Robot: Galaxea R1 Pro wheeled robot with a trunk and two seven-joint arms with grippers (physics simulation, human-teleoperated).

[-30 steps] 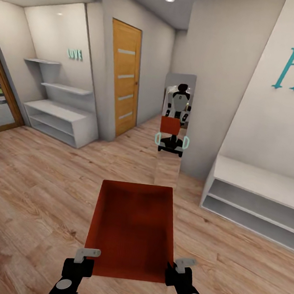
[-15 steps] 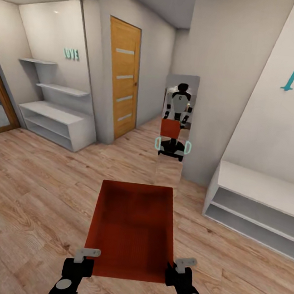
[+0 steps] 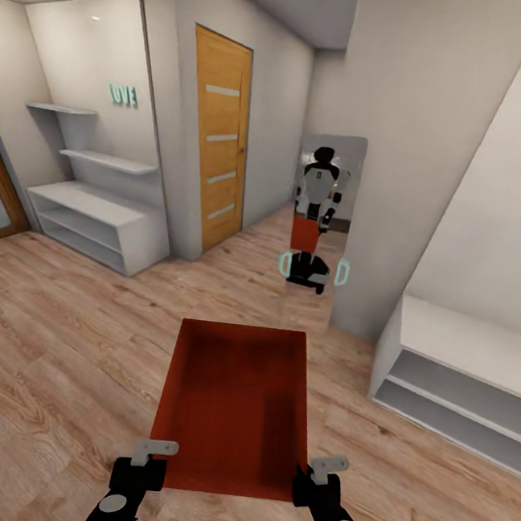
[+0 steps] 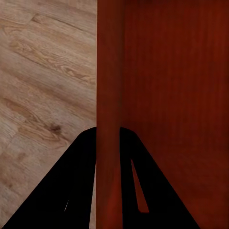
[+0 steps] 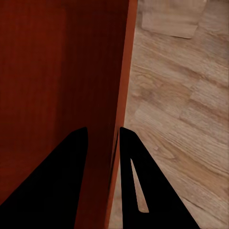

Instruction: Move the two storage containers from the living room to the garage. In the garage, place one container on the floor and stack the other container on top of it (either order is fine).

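One orange-red storage container [image 3: 236,403] hangs level in front of me above the light wood-plank flooring, its open top facing up and nothing inside. My left gripper [image 3: 156,452] is shut on its near-left wall, and the left wrist view has that gripper [image 4: 109,131] straddling the thin wall [image 4: 110,71]. At the near-right corner my right gripper [image 3: 319,469] pinches the other side wall. The right wrist view gives the same grip, the gripper [image 5: 102,130] clamped over the wall [image 5: 121,71]. The garage is out of view.
A tall mirror [image 3: 323,219] on the wall ahead reflects me holding the container. Left of it a corridor runs past a wooden door [image 3: 218,146]. White shelving [image 3: 95,217] stands at the left and a low white bench shelf [image 3: 458,372] at the right.
The whole view has shifted: mirror and right bench have slid rightward and look closer, so the camera has moved. The container and both grippers keep the same place in the picture.
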